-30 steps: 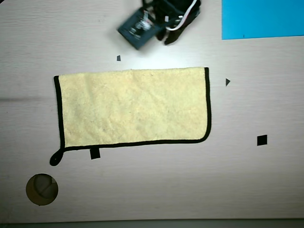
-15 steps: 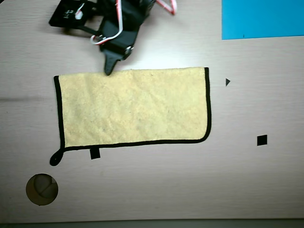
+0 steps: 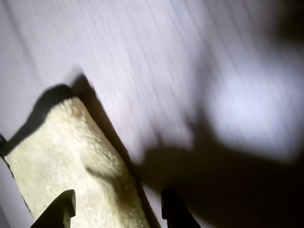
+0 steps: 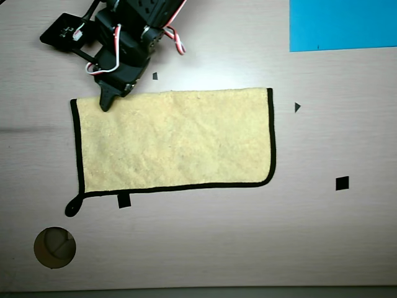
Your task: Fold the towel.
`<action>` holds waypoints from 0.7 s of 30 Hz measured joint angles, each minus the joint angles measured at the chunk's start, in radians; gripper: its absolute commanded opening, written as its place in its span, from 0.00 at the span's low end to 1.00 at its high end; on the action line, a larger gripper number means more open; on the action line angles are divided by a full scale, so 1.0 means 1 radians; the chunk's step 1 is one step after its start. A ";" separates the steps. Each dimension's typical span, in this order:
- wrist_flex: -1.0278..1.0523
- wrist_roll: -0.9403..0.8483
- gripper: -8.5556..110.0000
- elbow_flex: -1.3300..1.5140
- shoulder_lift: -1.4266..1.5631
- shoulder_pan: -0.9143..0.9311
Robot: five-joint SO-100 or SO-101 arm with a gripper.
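Black markers point(image 4: 342, 183) on table point(image 4: 205, 248) surround towel point(image 4: 180, 139).

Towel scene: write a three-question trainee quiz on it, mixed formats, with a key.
1. True or false: the towel lies bunched in a heap.
2. Multiple choice, overhead view: the gripper is over which towel corner? A) top left B) top right C) bottom right
3. Fill in: the towel's border is ____ in colour.

Key:
1. False; it lies flat on the table.
2. A
3. Black
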 measured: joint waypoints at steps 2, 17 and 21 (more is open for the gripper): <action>-0.008 -0.011 0.25 -0.017 -0.020 0.011; -0.097 -0.060 0.23 -0.069 -0.100 -0.025; -0.107 -0.092 0.20 -0.094 -0.121 -0.035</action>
